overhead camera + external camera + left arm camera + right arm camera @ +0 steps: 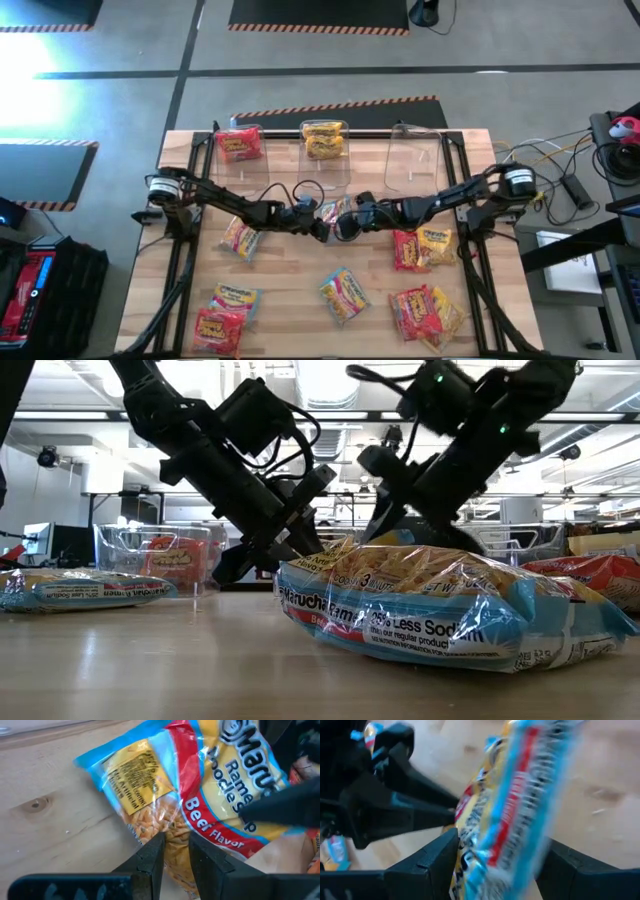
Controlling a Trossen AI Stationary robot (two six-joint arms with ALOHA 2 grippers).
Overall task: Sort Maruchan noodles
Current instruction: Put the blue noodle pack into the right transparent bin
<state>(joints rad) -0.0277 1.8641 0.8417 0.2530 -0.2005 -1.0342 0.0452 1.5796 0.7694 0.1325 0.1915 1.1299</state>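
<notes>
Both arms meet over the table's middle at one Maruchan noodles packet (225,775), yellow with a red band and blue ends, labelled beef flavor. My left gripper (176,857) is shut on it. My right gripper (502,865) is open, one finger on each side of the same packet (520,795); whether they touch it I cannot tell. Other packets lie flat on the table: one left of centre (240,238), two at the near left (225,310), one near centre (343,295), and several at the right (420,250). My left gripper pinches the packet's end edge (172,835) between its two fingers, where the clear wrap shows the noodles. The fingers slant down at it from the table's left side. The packet stands tilted beyond the fingers; whether any part rests on the table does not show.
Three clear bins stand along the far edge: the left one (238,145) holds a red packet, the middle one (323,138) a yellow packet, and the right one (415,160) shows nothing inside. In the low view a blue-ended packet (440,610) fills the foreground.
</notes>
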